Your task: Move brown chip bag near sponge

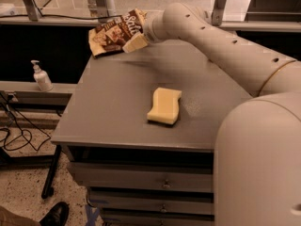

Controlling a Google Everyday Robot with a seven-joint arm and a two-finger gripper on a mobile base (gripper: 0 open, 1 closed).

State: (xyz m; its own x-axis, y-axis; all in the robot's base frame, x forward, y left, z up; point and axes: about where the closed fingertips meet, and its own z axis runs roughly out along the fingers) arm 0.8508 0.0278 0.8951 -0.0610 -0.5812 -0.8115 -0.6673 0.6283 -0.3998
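The brown chip bag (113,35) is crinkled, dark brown with tan edges and white "Salt" lettering. It lies on the far left corner of the grey table (113,107). My gripper (133,39) is open by the brown chip bag at its right side, with one pale finger (135,43) showing in front of the bag. The pale yellow sponge (164,106) with wavy sides lies flat near the middle of the table, well in front of and to the right of the bag.
My arm (221,55) stretches from the lower right across the right side of the table and hides the back right part. A white pump bottle (41,76) stands on a low shelf to the left. Drawers (160,182) sit below the tabletop. Cables lie on the floor at left.
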